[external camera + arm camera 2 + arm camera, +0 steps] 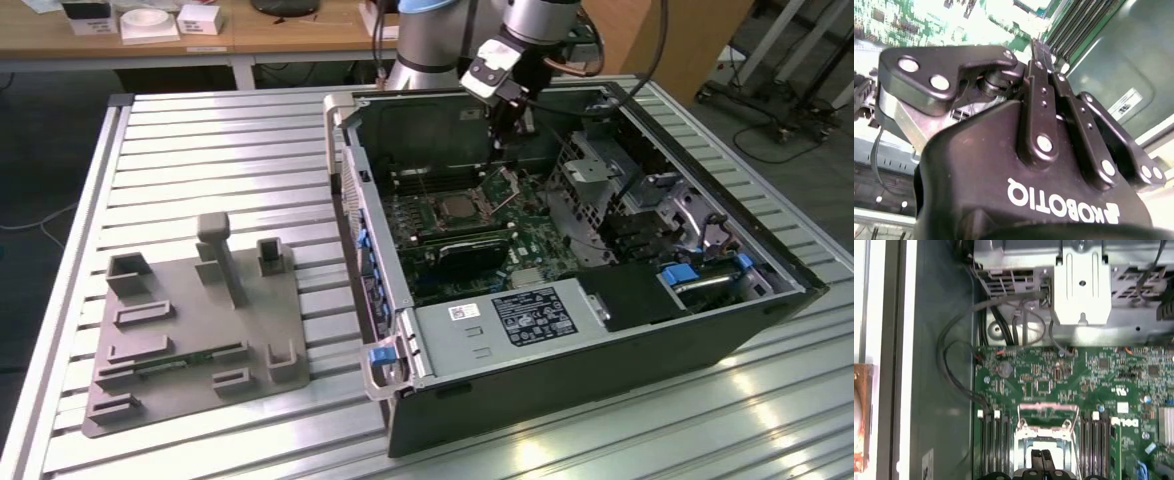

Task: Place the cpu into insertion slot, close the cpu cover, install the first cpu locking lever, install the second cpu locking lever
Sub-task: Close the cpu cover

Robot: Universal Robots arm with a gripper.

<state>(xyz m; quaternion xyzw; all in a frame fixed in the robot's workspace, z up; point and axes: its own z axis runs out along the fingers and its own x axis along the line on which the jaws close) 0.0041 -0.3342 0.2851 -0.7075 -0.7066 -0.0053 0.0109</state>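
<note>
**Exterior view.** 1 open computer case on a slatted table. The gripper hangs inside the case above the green board, near the far edge of the insertion slot. The cpu lies flat in the slot, silvery top up. The cpu cover stands raised just beside it, below the gripper.

**Second wrist view.** Gripper: jaws clenched, tips pressed together, nothing seen between them.

**First wrist view.** The fingertips sit over the slot's bright centre. The cpu cover tilts up beyond them, with memory slots on both sides.

**Risk, as judged.** Closed tips pushing off-centre could slip off the thin cover and strike the cpu, or strain the hinge.
</note>
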